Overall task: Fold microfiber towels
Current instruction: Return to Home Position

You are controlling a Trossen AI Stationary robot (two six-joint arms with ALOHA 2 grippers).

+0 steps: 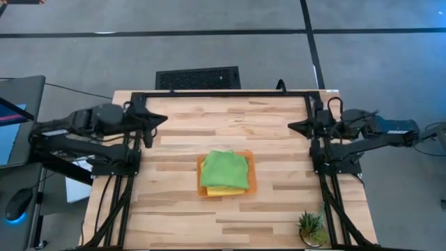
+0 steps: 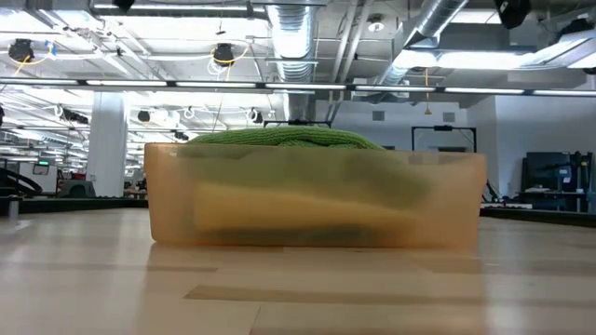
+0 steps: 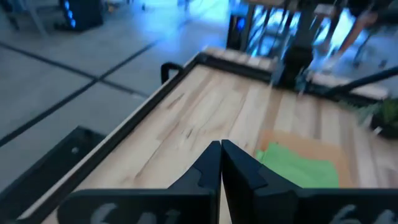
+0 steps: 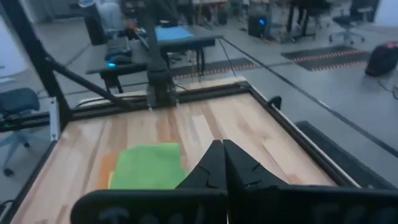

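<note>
A folded lime green towel [image 1: 224,168] lies on top of a folded yellow towel [image 1: 226,189] in the orange tray [image 1: 249,174] at the table's middle. In the low view the green towel [image 2: 279,138] rises above the tray's wall [image 2: 317,200], and the yellow towel [image 2: 298,207] shows through it. The teal towel and a second yellow towel are not to be seen. My left gripper [image 1: 163,118] is shut and empty at the far left, above the table. My right gripper [image 1: 291,125] is shut and empty at the far right. Both show shut in their wrist views [image 3: 221,163] [image 4: 222,163].
A small potted plant [image 1: 311,229] stands at the table's near right corner. Black frame rails [image 1: 223,93] run along the far edge and down both sides. Bare wood lies around the tray.
</note>
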